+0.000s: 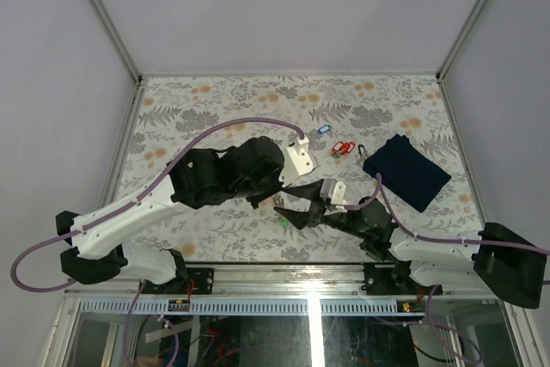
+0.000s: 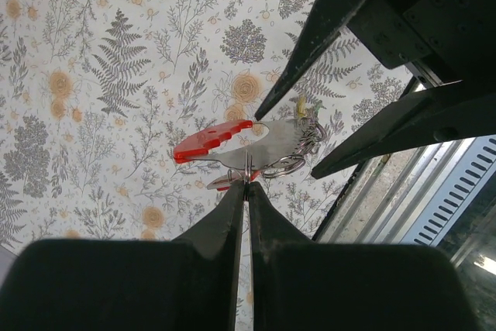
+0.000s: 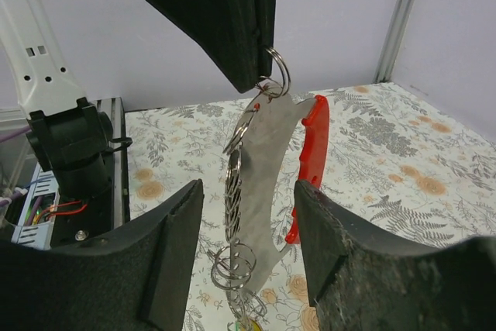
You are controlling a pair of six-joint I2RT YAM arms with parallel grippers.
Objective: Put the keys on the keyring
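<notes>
Middle of the tabletop (image 1: 215, 100): the left gripper (image 2: 246, 187) is clenched on the keyring (image 3: 277, 67) and holds it up clear of the surface. Off the ring hang a flat silver plate with a red edge (image 3: 267, 160) and a string of smaller split rings (image 3: 232, 199). The right gripper (image 3: 248, 215) is released, jaws spread either side of the hanging plate, touching nothing as far as I can see.

Progress, my read: early. No key in either gripper. Just under the grippers there's a green tag (image 1: 284, 222). I can't tell if it lies on the tabletop or dangles off the bottom of the ring string. The right wrist view shows a greenish bit at the very bottom, cut off by the frame edge. If it's attached, one key is on, otherwise none.

Further out, toward the far right of the tabletop, the red-tagged keys (image 1: 342, 148) and the blue-tagged key (image 1: 323, 129) lie loose, well apart from the ring. Those are left to pick and thread. The navy cloth (image 1: 411, 171) sits near the right edge, not part of the job.

Hard to make out:
- key blades too small in the top view, count of red ones unclear
- a small dark item (image 1: 365, 151) just right of them, can't identify
- the ring's split not visible in any view
- left arm hides the tabletop beneath it
</notes>
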